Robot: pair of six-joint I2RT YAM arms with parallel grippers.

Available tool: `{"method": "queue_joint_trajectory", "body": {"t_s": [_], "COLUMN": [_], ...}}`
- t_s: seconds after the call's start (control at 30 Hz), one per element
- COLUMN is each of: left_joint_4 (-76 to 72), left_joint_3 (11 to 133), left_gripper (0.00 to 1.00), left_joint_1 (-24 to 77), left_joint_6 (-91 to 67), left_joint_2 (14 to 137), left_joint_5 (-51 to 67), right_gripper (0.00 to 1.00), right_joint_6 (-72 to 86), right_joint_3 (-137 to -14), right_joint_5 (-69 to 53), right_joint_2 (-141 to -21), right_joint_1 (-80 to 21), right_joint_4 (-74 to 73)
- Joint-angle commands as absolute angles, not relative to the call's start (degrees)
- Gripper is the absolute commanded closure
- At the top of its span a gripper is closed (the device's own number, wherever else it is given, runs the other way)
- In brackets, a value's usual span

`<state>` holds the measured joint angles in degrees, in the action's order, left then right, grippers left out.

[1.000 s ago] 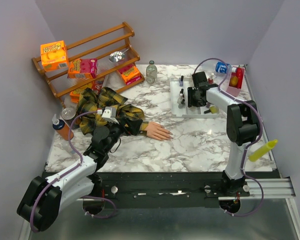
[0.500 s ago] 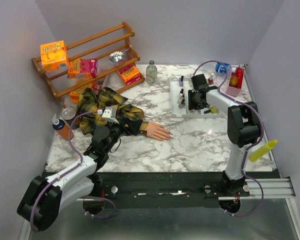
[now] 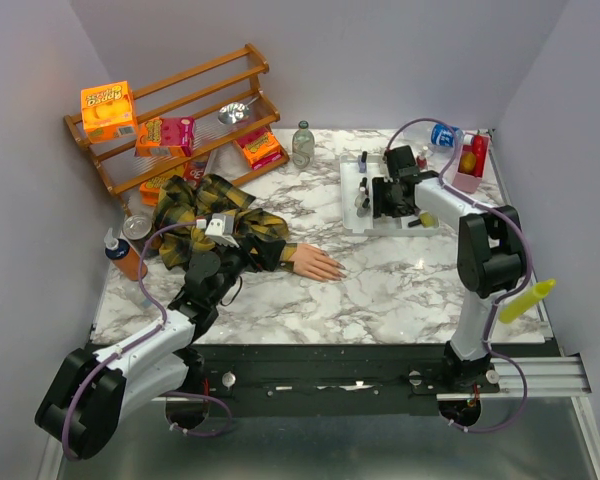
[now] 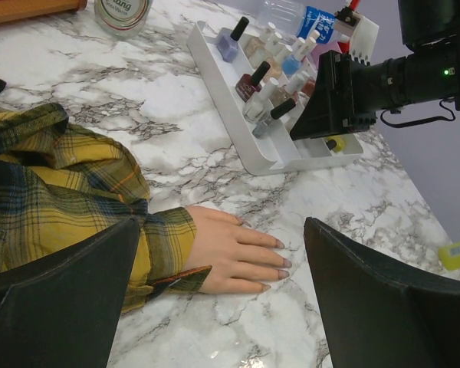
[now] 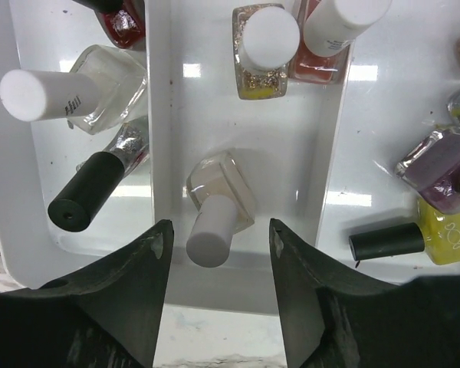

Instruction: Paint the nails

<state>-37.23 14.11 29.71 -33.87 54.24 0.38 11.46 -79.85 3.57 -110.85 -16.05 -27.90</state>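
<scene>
Top external view: marble table (image 3: 380, 290), lilac walls (image 3: 400, 60); the left jaws gape wide, the right are half open, both empty.

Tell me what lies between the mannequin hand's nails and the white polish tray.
Only bare marble tabletop separates the nails from the tray; the left wrist view shows it clearly.

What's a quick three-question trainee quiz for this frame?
1. True or false: the right tool is shut on a bottle.
2. The mannequin hand lies: A in the tray, B on the table, C on the shelf.
3. Fill in: the bottle framed by the right tool's fingers has a ____ cap.
Key: 1 false, it is open, with gaps on both sides of the bottle; 2 B; 3 white.
</scene>
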Motion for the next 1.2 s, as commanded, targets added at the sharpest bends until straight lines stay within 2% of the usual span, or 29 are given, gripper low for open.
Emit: {"method": "queue_joint_trajectory", "body": {"t_s": [0.0,0.2,0.57,0.7,0.73,0.8,1.0,1.17], "left_joint_4": [-38.06,-37.88,-37.79,-37.79,-37.79,-37.71,-38.14,-38.76], "left_joint_3": [14.59,14.68,14.68,14.77,14.85,14.85,15.29,16.79], "left_gripper": [0.01,0.01,0.01,0.01,0.01,0.01,0.01,0.01], "left_joint_1": [29.88,29.79,29.88,29.88,29.88,29.8,29.8,29.88], "left_joint_6": [-33.22,-33.22,-33.13,-33.05,-33.05,-33.05,-32.96,-33.05], "left_joint_2": [54.23,54.05,54.14,54.14,54.23,54.32,55.28,58.35], "left_joint_5": [-0.7,-0.53,-0.53,-0.53,-0.44,-0.35,-0.09,4.48], "right_gripper": [0.43,0.49,0.49,0.58,0.65,0.68,0.68,0.67], "right_joint_6": [9.32,7.82,7.03,7.29,7.56,7.82,9.84,10.19], "right_joint_3": [-81.12,-84.02,-86.83,-86.57,-86.4,-85.79,-82.18,-78.32], "right_joint_5": [5.1,7.47,5.02,4.4,4.13,3.96,6.33,8.88], "right_joint_2": [-110.91,-113.64,-116.63,-116.28,-116.11,-114.97,-106.11,-99.15], "right_joint_1": [-16.44,-16.43,-16.44,-16.44,-16.35,-16.44,-17.31,-19.42], "right_joint_4": [-27.95,-28.47,-29.44,-29.79,-29.79,-29.88,-29.88,-30.32]}}
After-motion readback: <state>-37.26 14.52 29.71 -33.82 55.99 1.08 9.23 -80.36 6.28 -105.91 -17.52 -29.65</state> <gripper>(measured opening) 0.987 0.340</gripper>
